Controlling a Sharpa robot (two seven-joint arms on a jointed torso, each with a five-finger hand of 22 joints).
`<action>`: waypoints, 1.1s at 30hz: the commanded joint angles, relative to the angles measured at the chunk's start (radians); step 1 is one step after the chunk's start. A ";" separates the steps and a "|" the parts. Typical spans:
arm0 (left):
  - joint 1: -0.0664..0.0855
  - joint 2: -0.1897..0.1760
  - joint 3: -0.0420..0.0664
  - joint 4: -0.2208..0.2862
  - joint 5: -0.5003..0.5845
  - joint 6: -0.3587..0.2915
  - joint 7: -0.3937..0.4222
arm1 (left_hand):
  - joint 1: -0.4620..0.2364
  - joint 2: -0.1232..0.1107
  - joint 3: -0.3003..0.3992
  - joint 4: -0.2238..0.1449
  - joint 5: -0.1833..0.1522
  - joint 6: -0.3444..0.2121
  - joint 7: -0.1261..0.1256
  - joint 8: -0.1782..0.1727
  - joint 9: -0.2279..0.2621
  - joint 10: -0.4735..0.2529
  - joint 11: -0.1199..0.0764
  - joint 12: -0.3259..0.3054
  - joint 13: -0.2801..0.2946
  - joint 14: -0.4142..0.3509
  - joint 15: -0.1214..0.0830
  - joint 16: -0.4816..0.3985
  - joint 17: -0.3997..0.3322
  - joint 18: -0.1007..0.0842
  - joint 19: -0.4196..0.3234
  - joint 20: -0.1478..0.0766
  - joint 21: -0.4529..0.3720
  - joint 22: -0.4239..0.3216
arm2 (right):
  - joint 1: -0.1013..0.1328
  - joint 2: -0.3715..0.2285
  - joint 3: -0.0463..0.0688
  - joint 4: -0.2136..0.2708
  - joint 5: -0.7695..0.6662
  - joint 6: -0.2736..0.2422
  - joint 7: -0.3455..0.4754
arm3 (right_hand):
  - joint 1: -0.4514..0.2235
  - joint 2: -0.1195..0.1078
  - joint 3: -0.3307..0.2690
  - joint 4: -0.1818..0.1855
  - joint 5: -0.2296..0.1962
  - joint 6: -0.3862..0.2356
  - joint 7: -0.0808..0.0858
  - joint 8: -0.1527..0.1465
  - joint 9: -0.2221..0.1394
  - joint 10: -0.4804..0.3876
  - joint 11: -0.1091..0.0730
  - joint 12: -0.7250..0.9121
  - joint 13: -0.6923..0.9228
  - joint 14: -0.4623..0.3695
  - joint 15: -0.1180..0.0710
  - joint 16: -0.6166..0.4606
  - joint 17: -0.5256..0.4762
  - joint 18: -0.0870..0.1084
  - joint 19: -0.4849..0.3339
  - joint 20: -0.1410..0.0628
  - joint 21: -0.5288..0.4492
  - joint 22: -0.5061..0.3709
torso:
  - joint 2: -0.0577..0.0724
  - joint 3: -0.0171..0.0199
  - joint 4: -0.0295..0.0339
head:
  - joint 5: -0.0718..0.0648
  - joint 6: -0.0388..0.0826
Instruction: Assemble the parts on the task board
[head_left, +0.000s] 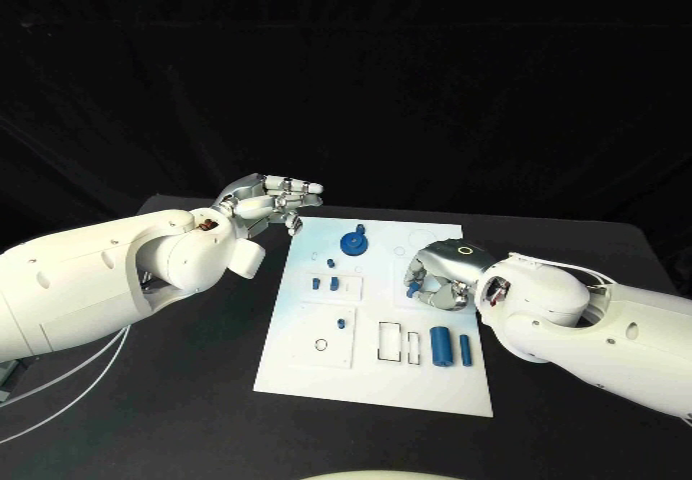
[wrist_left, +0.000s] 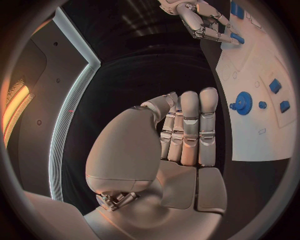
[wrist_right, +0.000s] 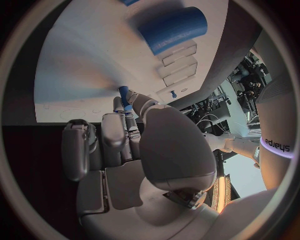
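I read the task as partly done: nearest me two cylinders lie loose on the board, my right hand pinches a small peg mid-board, the gear stands beyond, and my left hand hovers off the board's far corner, fingers partly open, holding nothing.

A black table stood before a dark curtain; a pale lit strip glowed beside it.

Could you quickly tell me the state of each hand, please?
Left hand: partly open, holding nothing.
Right hand: pinching a small blue part.
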 joint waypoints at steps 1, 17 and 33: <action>0.000 0.003 0.000 0.000 -0.004 0.019 0.003 | -0.003 0.006 -0.001 -0.004 0.003 -0.004 0.005 -0.005 -0.001 -0.009 0.000 0.005 0.001 -0.006 0.001 -0.006 -0.001 0.011 -0.004 0.001 -0.005 -0.001 | -0.002 0.000 -0.001 0.001 -0.007 -0.024 -0.004 | -0.003 0.014 0.006 -0.002 -0.006 0.017 -0.002 0.011 0.008 0.016 -0.004 0.008 0.003 0.025 -0.011 0.008 0.006 -0.010 0.046 -0.011 0.019 0.190 | -0.001 -0.0002 0.0004 | -0.003 0.000; 0.000 0.009 0.000 -0.008 -0.004 0.019 0.001 | -0.004 0.007 -0.002 -0.005 0.003 -0.005 0.005 -0.005 -0.002 -0.009 0.000 0.005 0.001 -0.007 0.001 -0.006 -0.002 0.011 -0.005 0.001 -0.008 -0.004 | 0.023 -0.068 0.013 0.152 0.055 -0.127 0.003 | 0.006 0.016 0.009 -0.014 0.004 0.033 0.000 0.017 0.017 0.037 -0.007 0.004 0.003 0.028 -0.015 0.018 0.012 -0.015 0.056 -0.015 0.046 0.203 | -0.002 -0.0007 -0.0011 | -0.001 0.002; 0.000 0.017 -0.001 -0.009 -0.004 0.022 0.001 | -0.004 0.007 -0.002 -0.005 0.003 -0.005 0.005 -0.005 -0.002 -0.009 0.000 0.005 0.001 -0.007 0.001 -0.006 -0.002 0.011 -0.005 0.001 -0.008 -0.004 | -0.050 0.089 0.009 0.201 0.092 -0.133 0.048 | 0.005 0.017 0.009 -0.017 0.013 0.035 0.002 0.017 0.021 0.042 -0.006 -0.001 0.001 0.029 -0.014 0.020 0.013 -0.015 0.055 -0.016 0.045 0.203 | 0.000 -0.0011 0.0023 | 0.022 -0.007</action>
